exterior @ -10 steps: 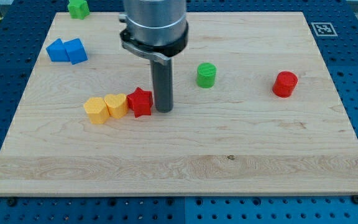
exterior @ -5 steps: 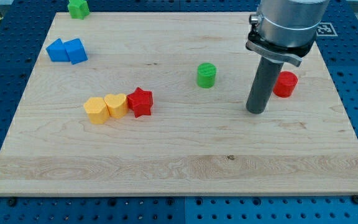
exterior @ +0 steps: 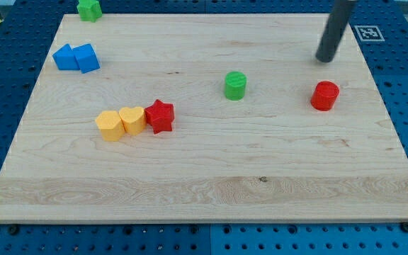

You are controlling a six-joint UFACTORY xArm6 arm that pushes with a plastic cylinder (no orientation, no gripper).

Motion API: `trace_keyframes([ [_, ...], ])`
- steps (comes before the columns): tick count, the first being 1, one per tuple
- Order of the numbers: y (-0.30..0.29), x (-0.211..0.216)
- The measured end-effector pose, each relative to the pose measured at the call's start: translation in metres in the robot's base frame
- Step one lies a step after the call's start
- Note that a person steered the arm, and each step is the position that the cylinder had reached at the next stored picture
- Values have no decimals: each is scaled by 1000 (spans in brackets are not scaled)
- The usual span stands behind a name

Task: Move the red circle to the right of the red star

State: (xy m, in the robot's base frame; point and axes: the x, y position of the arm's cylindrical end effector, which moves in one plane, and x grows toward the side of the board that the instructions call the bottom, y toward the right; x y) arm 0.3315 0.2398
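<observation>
The red circle (exterior: 324,95) sits on the wooden board (exterior: 261,177) at the view's right. The red star (exterior: 160,116) sits left of centre, touching a yellow heart block (exterior: 132,120). My tip (exterior: 324,59) is near the view's top right, a short way above the red circle and not touching it. The rod rises out of the view's top edge.
A yellow block (exterior: 109,125) touches the yellow heart's left side. A green cylinder (exterior: 235,85) stands near the centre. Two blue blocks (exterior: 76,57) lie together at the upper left. A green block (exterior: 88,9) sits at the top edge.
My tip has swept from beside the red star, past the red circle's left side, to above the red circle. No block has moved.
</observation>
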Motion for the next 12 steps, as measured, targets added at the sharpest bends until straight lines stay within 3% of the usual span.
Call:
trace_keyframes([
  [1, 33, 28],
  [3, 15, 95],
  [7, -149, 96],
  [12, -301, 96],
])
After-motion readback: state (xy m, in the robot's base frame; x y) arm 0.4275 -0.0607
